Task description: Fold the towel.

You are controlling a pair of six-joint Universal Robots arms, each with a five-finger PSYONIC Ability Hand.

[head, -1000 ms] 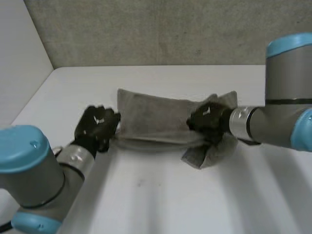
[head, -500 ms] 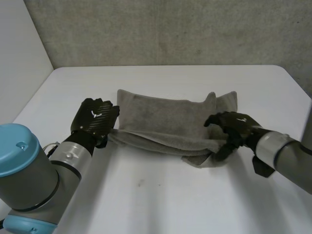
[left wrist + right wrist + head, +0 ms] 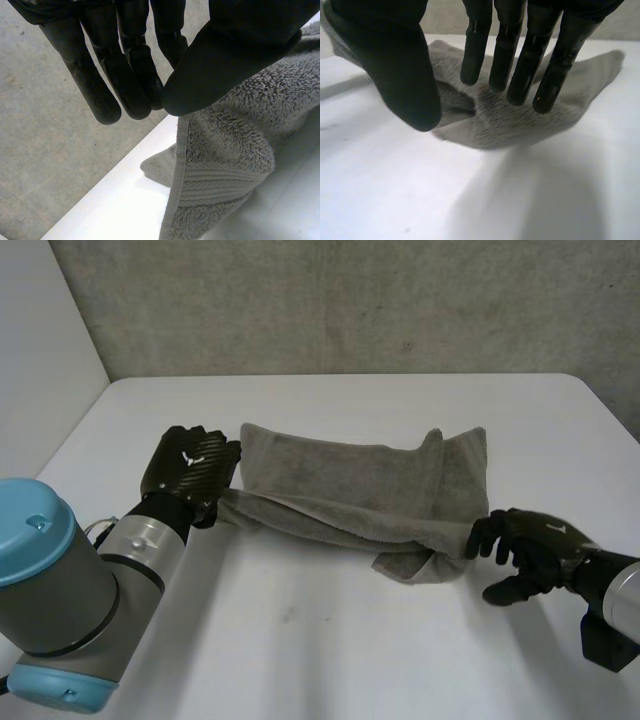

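A: Where's the towel?
B: Middle of the white desk [image 3: 330, 640]. The grey towel [image 3: 350, 485] lies crosswise: far part flat, near edge doubled into a ridge, lump bunched at its right end.
A: Hands?
B: Left robot hand [image 3: 190, 472] is clamped on the towel's left end, hem pinched between thumb and fingers, probably to tension that edge for the fold. Right robot hand [image 3: 530, 545] has fingers spread and holds nothing, just beside the lump, not touching.
A: Risk?
B: One-sided hold. The lump likely needs straightening first.
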